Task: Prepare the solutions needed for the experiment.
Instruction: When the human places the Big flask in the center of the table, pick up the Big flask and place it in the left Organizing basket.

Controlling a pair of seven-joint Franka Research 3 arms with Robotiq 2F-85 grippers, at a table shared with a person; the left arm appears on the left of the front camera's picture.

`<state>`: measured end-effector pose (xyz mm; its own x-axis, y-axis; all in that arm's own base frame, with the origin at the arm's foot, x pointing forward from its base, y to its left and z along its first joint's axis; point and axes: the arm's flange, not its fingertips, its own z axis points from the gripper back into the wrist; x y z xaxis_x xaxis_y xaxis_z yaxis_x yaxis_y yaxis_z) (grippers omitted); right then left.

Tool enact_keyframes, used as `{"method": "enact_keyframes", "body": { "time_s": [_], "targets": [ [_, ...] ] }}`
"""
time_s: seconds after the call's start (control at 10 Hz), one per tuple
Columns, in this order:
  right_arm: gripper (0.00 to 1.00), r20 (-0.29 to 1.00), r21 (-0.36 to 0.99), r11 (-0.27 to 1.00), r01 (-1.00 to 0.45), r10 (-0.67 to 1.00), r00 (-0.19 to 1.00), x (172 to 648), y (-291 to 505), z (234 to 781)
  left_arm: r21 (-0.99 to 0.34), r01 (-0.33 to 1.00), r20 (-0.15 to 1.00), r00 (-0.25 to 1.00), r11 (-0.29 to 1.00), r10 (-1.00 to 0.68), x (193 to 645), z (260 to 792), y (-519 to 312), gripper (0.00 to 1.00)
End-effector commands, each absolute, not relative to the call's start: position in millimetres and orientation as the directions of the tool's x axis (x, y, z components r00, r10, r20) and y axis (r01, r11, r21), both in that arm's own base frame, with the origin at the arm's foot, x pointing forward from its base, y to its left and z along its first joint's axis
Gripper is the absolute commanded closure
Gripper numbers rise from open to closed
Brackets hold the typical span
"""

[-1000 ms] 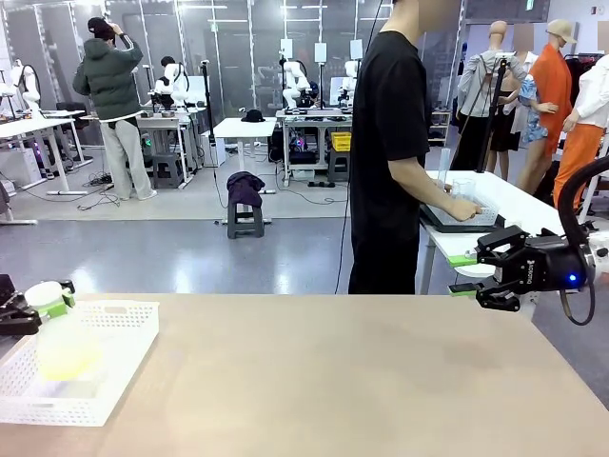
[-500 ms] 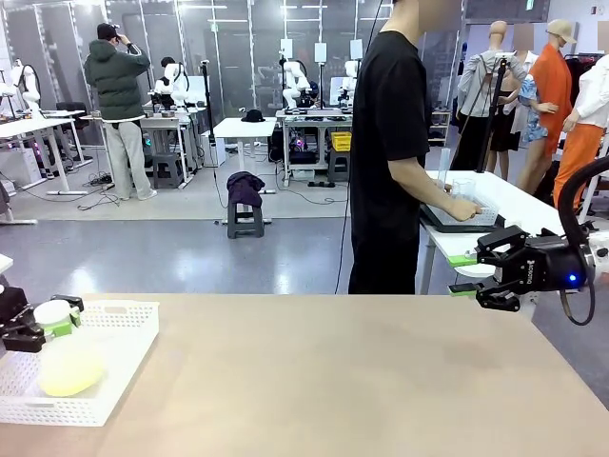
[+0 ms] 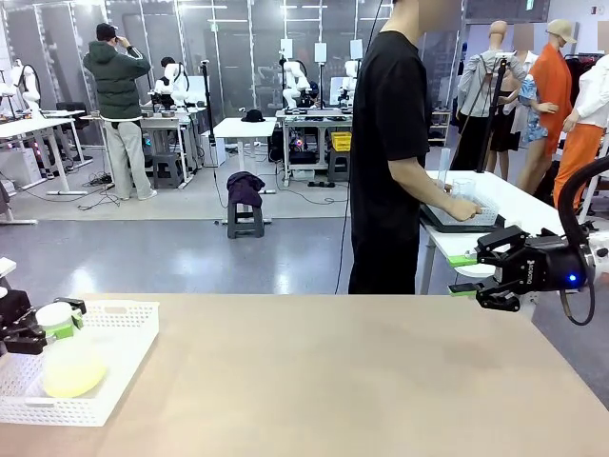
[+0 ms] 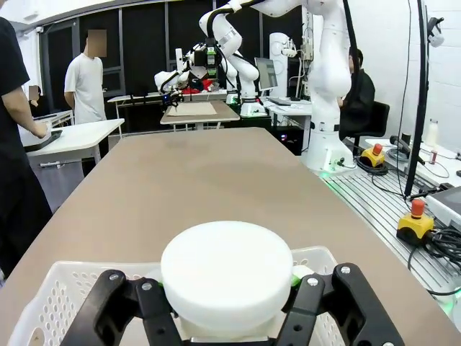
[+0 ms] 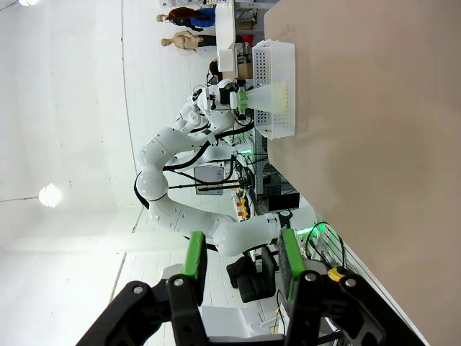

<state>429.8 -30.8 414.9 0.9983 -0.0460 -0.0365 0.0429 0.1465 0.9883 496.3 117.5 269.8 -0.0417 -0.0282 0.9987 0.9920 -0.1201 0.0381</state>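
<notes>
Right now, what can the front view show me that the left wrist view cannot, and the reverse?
Front view alone: pale yellow liquid low in the flask, and the right gripper, open past the table's edge. Left wrist view alone: the flask's flat white cap seen close between the left gripper's fingers. Both share the white perforated basket and the tan table.

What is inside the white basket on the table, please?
The white basket holds a flask of pale yellow liquid, white cap between the left gripper fingers. The flask hides the basket floor beneath.
</notes>
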Motion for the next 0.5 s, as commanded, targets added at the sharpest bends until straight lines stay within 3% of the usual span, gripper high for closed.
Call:
{"method": "enact_keyframes", "body": {
  "time_s": [0.0, 0.1, 0.2, 0.3, 0.4],
  "targets": [
    [0.48, -0.035, 0.989, 0.142, 0.041, -0.042, 0.999, 428.9, -30.8, 415.8, 0.044, 0.988, 0.998, -0.048, -0.149, -0.029, 498.3, 264.0, 121.6, 0.56],
    [0.48, -0.035, 0.989, 0.142, 0.041, -0.042, 0.999, 428.9, -30.8, 415.8, 0.032, 0.989, 0.998, -0.038, -0.145, -0.04, 497.4, 264.3, 123.9, 0.39],
    [0.48, -0.035, 0.989, 0.142, 0.041, -0.042, 0.999, 428.9, -30.8, 415.8, 0.023, 0.99, 0.998, -0.03, -0.14, -0.052, 494.8, 266.0, 128.1, 0.37],
    [0.48, -0.035, 0.989, 0.142, 0.041, -0.042, 0.999, 428.9, -30.8, 415.8, 0.019, 0.992, 0.998, -0.027, -0.128, -0.061, 494.6, 268.2, 130.5, 0.2],
    [0.48, -0.035, 0.989, 0.142, 0.041, -0.042, 0.999, 428.9, -30.8, 415.8, 0.012, 0.993, 0.997, -0.021, -0.118, -0.076, 491.4, 270.6, 135.7, 0.17]
  ]
}}
